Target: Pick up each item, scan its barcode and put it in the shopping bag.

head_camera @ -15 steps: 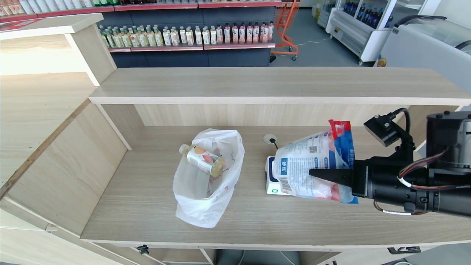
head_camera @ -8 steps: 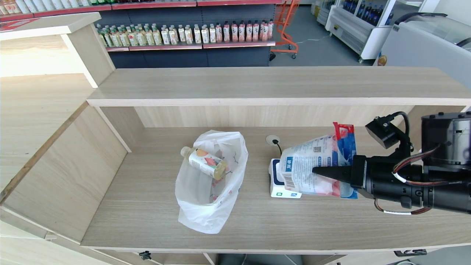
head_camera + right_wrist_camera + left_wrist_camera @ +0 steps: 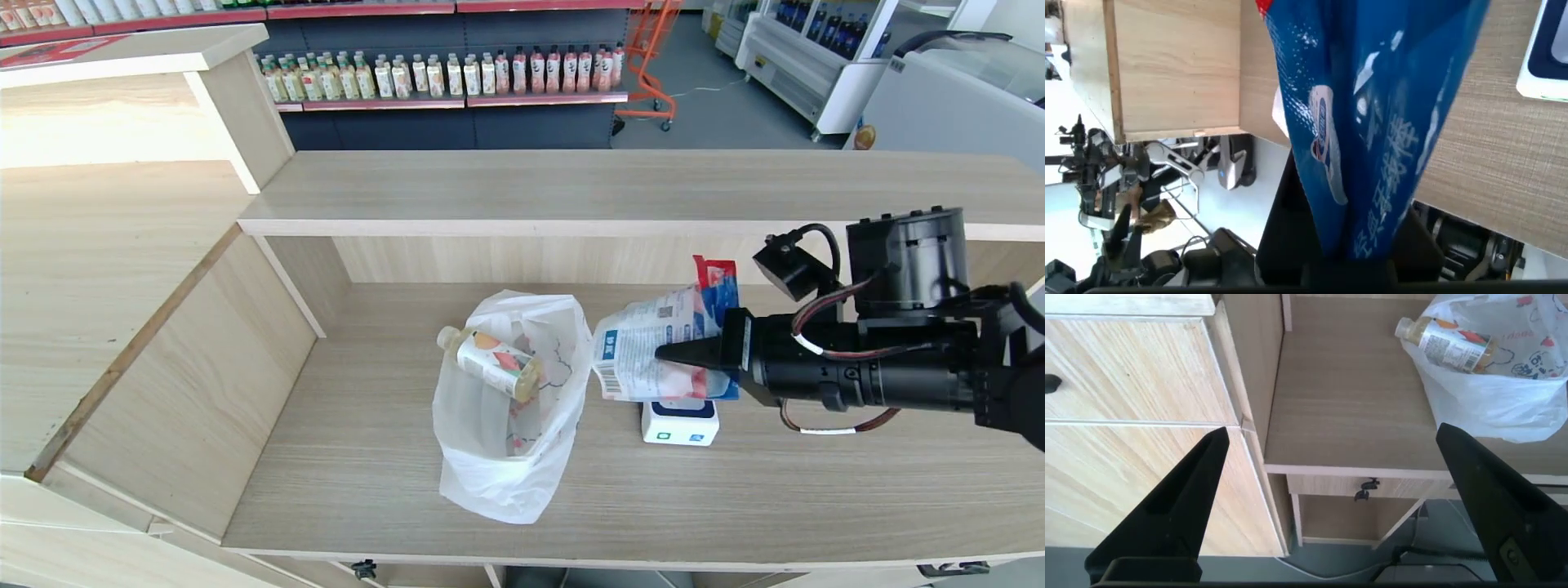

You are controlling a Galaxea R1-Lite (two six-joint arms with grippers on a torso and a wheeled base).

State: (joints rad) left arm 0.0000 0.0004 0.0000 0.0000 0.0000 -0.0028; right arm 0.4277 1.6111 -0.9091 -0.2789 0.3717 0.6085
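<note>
My right gripper [image 3: 682, 355] is shut on a white, blue and red floss pick packet [image 3: 645, 351], held flat above the white barcode scanner [image 3: 679, 419], just right of the shopping bag. The packet's blue side [image 3: 1372, 139] hangs between the fingers in the right wrist view, with the scanner [image 3: 1547, 57] at the edge. The white plastic shopping bag [image 3: 506, 457] stands open mid-counter with a drink bottle [image 3: 490, 363] lying across its mouth. My left gripper [image 3: 1331, 506] is open, hanging off the counter's front edge, with the bag [image 3: 1503, 384] and bottle [image 3: 1445, 345] beyond it.
The wooden counter [image 3: 367, 457] has a raised back shelf [image 3: 620, 188] and a side wall [image 3: 188, 384] on the left. A cable port [image 3: 608, 307] sits behind the scanner. Store shelves with bottles [image 3: 441, 73] stand beyond.
The head camera has shifted, sliding the scene rightward. My right gripper has carried the packet left, nearer the bag, so it now overhangs the scanner's back instead of covering it.
</note>
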